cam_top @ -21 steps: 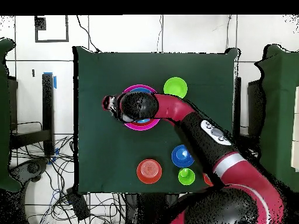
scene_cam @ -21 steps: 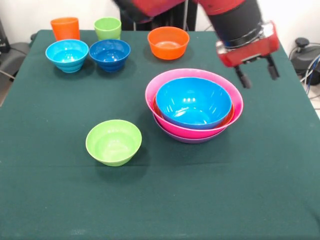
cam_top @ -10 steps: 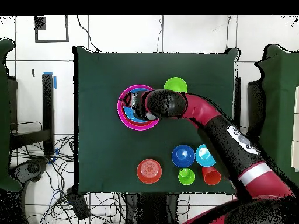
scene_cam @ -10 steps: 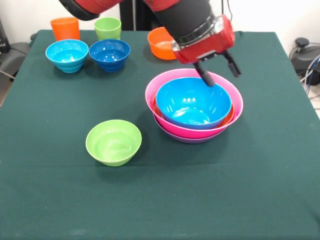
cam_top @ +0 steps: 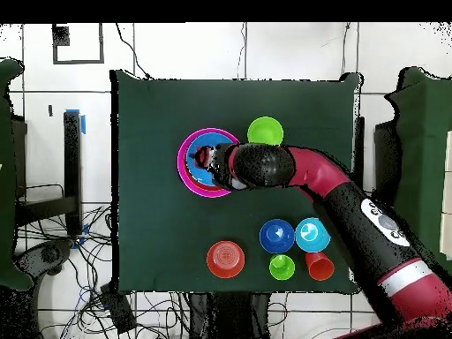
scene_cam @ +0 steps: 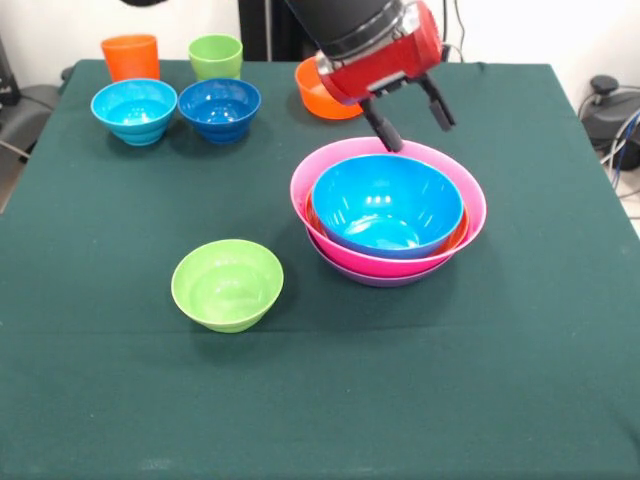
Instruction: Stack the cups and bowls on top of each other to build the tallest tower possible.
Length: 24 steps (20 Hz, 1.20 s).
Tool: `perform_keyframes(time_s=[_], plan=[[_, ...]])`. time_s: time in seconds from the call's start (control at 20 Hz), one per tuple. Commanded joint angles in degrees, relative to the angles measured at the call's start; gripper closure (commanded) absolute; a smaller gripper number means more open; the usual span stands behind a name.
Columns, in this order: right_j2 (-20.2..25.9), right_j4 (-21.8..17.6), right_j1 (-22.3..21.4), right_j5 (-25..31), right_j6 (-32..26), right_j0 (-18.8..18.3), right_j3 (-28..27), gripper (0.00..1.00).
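Your gripper (scene_cam: pixel 408 120) has swung in from the side and now hangs, fingers apart and empty, above the far rim of the tower (scene_cam: pixel 388 212). Nothing has been added; the green bowl (scene_cam: pixel 227 284) still waits beside the tower.

We see tower (scene_cam: pixel 388 215) centre-right, lone bowl (scene_cam: pixel 227 284) front-left of it, cups (scene_cam: pixel 130 55) & small bowls (scene_cam: pixel 134 110) far-left row.
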Motion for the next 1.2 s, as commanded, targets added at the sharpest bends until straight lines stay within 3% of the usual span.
perform_keyframes(time_s=[0.05, 0.25, 0.4, 0.7, 0.9, 1.05, 1.1, 1.2], plan=[[1.76, -4.50, -4.06, 0.52, -7.88, -1.26, 4.06, 0.00], [0.78, -10.01, -5.11, -0.06, -11.70, -0.07, 1.87, 0.00], [-0.14, -15.32, 0.55, 0.38, -18.11, 1.09, -3.31, 0.00], [5.77, -20.39, 7.25, 15.29, -45.21, 3.71, -18.34, 0.00], [8.64, -22.64, 9.23, 18.60, -58.30, 5.00, -24.48, 0.00], [8.32, -22.58, 8.93, 18.19, -59.07, 4.99, -24.30, 0.00], [7.39, -21.56, 9.00, 18.24, -56.54, 4.91, -24.15, 0.00], [2.07, -17.30, 9.00, 22.81, -46.01, 6.62, -25.22, 0.00]])
